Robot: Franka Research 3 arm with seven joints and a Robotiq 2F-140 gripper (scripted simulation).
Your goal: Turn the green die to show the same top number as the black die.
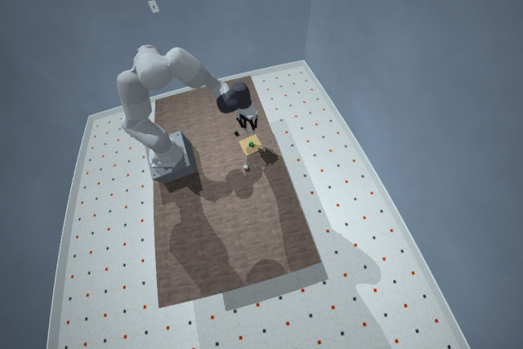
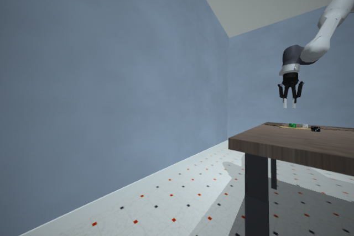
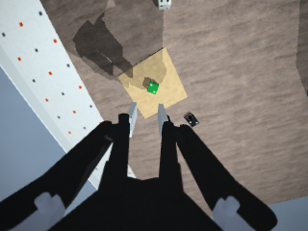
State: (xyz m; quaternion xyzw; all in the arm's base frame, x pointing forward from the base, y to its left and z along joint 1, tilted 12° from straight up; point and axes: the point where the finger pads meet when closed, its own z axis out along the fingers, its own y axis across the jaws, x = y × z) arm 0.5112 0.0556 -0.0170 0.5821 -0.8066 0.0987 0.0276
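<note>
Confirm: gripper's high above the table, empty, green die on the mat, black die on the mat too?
Wrong on the black die: the wrist view shows it on the table, off the mat. The rest holds: gripper high and empty, green die on the mat.

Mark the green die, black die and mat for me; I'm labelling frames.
green die (image 3: 153,88), wrist view, on its top face.
black die (image 3: 191,118), wrist view, on its top face.
mat (image 3: 174,89), wrist view, on a bare part right of the green die.
</note>
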